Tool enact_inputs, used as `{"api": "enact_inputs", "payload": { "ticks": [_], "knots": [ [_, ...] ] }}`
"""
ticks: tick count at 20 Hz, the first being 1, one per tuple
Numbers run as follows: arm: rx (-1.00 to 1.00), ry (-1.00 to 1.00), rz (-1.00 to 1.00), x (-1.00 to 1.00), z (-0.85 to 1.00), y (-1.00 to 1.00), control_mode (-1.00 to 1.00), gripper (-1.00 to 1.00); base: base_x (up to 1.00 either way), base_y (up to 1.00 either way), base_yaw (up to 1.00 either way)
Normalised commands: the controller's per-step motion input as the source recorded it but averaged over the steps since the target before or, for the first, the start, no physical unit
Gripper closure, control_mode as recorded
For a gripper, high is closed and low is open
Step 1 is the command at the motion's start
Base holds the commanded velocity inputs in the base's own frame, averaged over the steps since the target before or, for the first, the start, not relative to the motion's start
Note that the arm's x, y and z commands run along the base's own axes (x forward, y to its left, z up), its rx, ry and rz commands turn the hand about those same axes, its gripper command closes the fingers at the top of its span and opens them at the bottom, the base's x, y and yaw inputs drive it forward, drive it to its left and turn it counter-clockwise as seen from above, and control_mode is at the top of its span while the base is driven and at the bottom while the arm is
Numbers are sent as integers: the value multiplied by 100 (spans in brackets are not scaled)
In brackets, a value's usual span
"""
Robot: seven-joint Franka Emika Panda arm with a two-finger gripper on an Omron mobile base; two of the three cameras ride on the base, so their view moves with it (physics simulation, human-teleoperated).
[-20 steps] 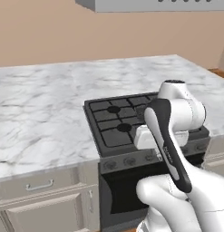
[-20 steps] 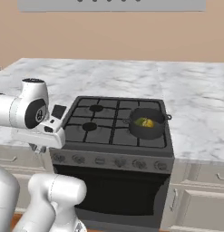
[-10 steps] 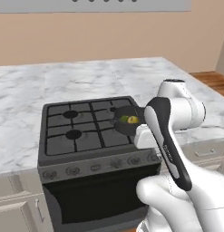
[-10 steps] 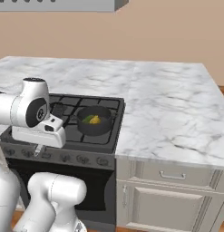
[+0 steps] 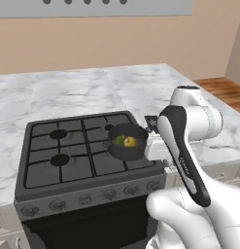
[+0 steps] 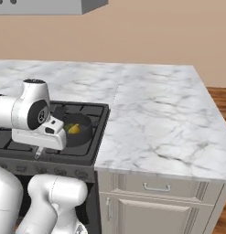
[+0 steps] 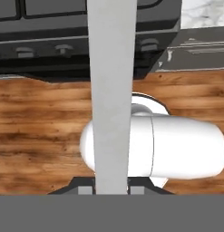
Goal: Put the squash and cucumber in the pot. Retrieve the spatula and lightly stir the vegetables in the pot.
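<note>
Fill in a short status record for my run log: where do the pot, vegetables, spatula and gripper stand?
pot: on the right side of the stove
squash: inside the pot
cucumber: inside the pot, beside the squash
spatula: grey handle clamped in the gripper
gripper: shut on the spatula, facing the wood floor

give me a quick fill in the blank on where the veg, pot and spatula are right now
1. The squash and cucumber lie inside the ____.
2. The pot sits on the ____, on its front right burner.
3. The gripper is shut on the grey handle of the ____.
4. The counter beside the stove is patterned like ____.

Missing words: pot; stove; spatula; marble
</note>
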Motion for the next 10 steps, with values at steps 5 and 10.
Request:
{"api": "enact_inputs", "payload": {
  "ticks": [5, 10],
  "knots": [
    [0, 0, 0, 0, 0, 0, 100, 100, 71, -9, -18],
    [0, 0, 0, 0, 0, 0, 100, 100, 76, 0, -1]
  ]
}}
